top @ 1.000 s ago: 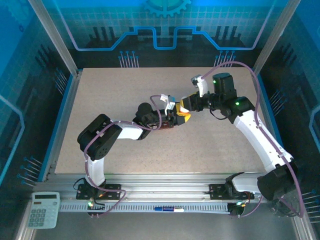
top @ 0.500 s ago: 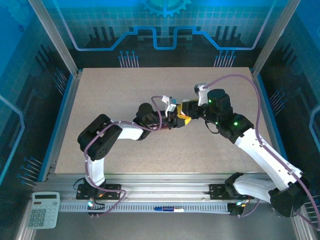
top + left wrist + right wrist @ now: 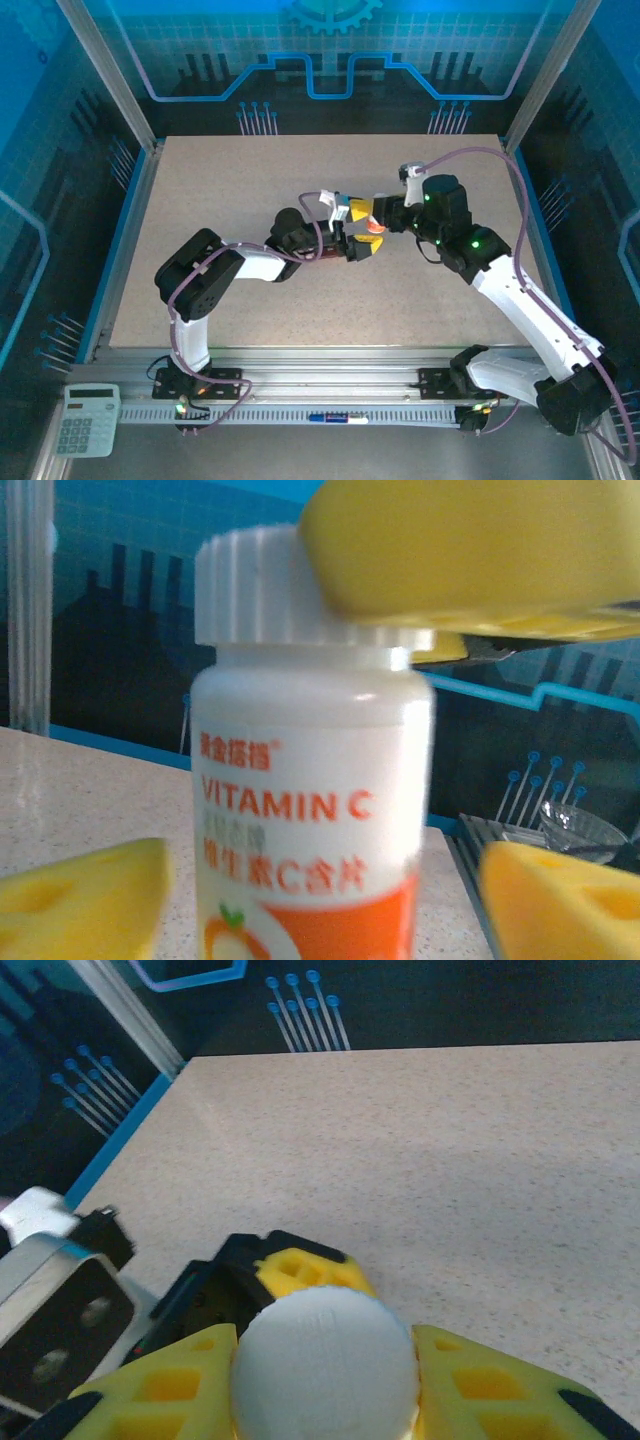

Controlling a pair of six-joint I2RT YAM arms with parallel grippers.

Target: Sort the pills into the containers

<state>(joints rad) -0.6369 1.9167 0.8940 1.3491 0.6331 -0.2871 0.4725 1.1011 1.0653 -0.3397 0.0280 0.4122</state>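
From above, the left gripper point(image 3: 350, 247) and right gripper point(image 3: 372, 222) meet mid-worktop point(image 3: 230, 190) at the pill bottle point(image 3: 373, 229), though detail there is poor. At the left wrist, its jaws stand wide beside the upright bottle, apparently touching nothing; they should back away, leaving it to the right gripper. At the right wrist, the jaws pinch the white cap point(image 3: 325, 1355); carry it away and lower it, bottle kept upright.

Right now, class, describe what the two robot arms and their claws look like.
The left arm and right arm have black joints, white shells and looping purple cables; green lights glow on the right. The left claw and right claw are blocky and yellow.
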